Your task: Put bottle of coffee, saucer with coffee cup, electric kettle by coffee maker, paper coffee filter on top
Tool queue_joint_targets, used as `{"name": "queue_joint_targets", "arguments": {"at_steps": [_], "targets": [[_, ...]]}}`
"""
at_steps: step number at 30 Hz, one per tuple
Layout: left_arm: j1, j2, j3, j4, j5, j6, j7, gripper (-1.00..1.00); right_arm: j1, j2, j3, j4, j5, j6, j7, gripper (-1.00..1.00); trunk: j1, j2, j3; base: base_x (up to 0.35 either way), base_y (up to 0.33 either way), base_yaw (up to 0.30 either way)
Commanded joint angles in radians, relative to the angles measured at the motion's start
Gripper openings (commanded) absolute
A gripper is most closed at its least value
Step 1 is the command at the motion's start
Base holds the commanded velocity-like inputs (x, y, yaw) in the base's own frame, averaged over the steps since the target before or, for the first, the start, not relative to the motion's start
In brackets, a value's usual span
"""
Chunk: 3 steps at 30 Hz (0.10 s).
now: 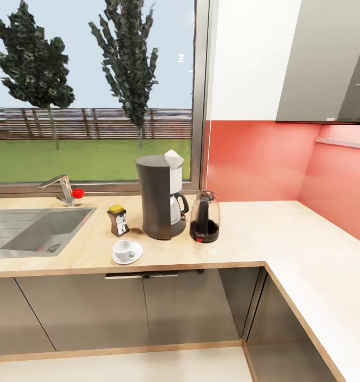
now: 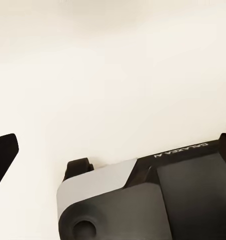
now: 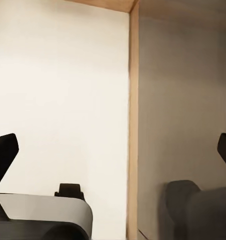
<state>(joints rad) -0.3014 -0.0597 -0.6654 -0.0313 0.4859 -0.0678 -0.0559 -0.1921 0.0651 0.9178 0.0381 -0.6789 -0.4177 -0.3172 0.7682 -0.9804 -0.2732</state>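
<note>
On the countertop (image 1: 265,233) stands the dark coffee maker (image 1: 159,199), with a white paper coffee filter (image 1: 173,158) on its top. The small bottle of coffee (image 1: 118,219) with a yellow lid stands just to its left. In front of them the white coffee cup (image 1: 123,248) sits on the white saucer (image 1: 135,255). The electric kettle (image 1: 204,217), clear with a dark base, stands right of the coffee maker. My left gripper (image 2: 113,150) hangs open over the pale floor with nothing between its fingers. My right gripper (image 3: 113,150) is open too, facing a cabinet edge.
A steel sink (image 1: 36,228) with a faucet (image 1: 63,188) lies at the counter's left. The counter turns a corner along the red wall (image 1: 254,159) at the right. Grey cabinet doors (image 1: 148,313) run below the counter. The robot's base (image 2: 143,200) lies beneath the left wrist.
</note>
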Motion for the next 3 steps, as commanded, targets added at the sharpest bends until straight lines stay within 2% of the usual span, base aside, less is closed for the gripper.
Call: {"name": "queue_joint_targets", "arguments": {"at_steps": [1, 3], "targets": [[-0.001, 0.0, -0.008, 0.002, 0.011, -0.004, -0.004, 1.0, -0.001, 0.001, 0.007, 0.004, -0.005, -0.004, -0.001, 1.0, 0.0, -0.001, -0.001, 0.0, 0.0, 0.0], [-0.001, 0.0, -0.008, 0.002, 0.01, -0.004, -0.004, 1.0, -0.001, 0.001, 0.007, 0.003, -0.005, -0.004, -0.001, 1.0, 0.0, -0.001, -0.001, 0.0, 0.0, 0.0]]}}
